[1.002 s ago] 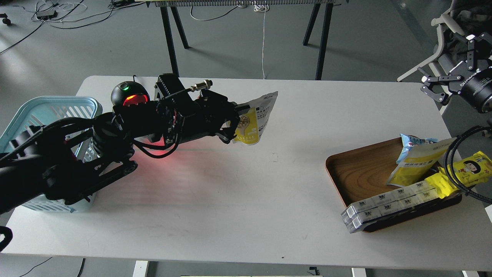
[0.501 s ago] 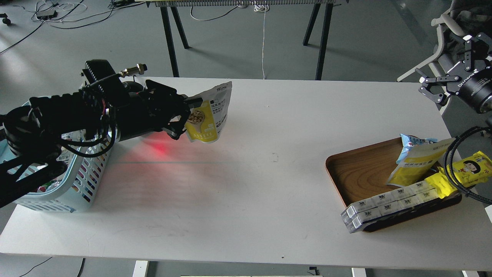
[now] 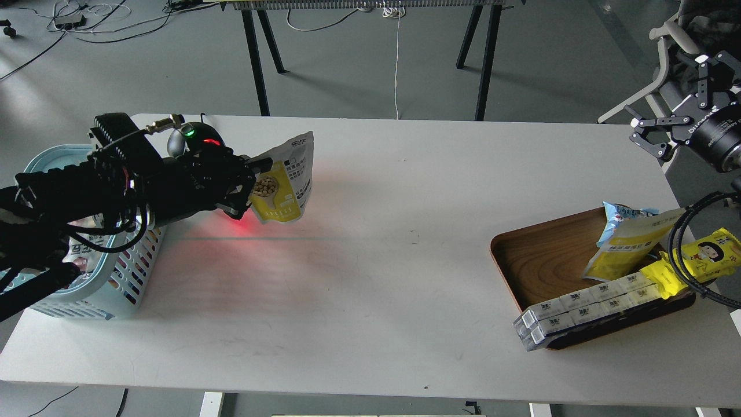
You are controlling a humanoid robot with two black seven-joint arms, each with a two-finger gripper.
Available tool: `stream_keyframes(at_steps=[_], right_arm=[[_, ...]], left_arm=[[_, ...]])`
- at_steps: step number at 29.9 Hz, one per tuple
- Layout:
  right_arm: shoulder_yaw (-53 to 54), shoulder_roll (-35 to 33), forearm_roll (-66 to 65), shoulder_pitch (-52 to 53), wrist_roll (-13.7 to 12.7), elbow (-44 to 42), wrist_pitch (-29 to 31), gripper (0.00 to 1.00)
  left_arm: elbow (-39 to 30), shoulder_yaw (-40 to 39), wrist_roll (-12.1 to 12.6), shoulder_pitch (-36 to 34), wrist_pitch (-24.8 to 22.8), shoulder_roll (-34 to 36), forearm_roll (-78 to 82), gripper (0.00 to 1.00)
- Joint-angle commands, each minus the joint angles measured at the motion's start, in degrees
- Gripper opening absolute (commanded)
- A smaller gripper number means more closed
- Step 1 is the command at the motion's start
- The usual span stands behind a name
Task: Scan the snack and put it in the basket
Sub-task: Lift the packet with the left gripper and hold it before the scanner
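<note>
One snack was clamped in the left end effector, at 3 o'clock of the basket; right end effector spread open.

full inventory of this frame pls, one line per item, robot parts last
table: 1, white, fills the centre
snack pouch: 1, yellow and white, held above the table's left part
basket: 1, light blue, table's left end
scanner: 1, black with green and red lights, behind the left arm
tray: 1, brown wood, right side
bag: 1, yellow with light-blue top, in the tray
wrapper: 1, bright yellow, tray's right edge
boxes: clear-wrapped row, white, tray's front edge
left gripper: black, shut on the pouch
right gripper: black, open, off the table's right
</note>
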Motion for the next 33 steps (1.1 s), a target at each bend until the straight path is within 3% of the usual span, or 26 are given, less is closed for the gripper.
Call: stream_keyframes(at_steps=[1,10,25,33], right_arm=[[0.0,0.0,0.0,0.0,0.0,0.0,0.0,0.98],[0.0,0.0,0.0,0.0,0.0,0.0,0.0,0.98],[-0.1,0.5,-0.2,0.3,0.0,0.0,0.0,0.98],[0.0,0.6,-0.2,0.3,0.0,0.0,0.0,0.98]], left_arm=[[0.4,-0.9,0.1,0.0,0.0,0.0,-0.1,0.00],[1.5,-0.9,0.2,0.0,0.3,0.4,0.0,0.00],[1.8,-0.2,-3.1,-1.0,-10.3,2.6,9.2,0.00],[1.7,-0.3,-3.3,-3.9,-11.0,2.4,9.4,0.00]])
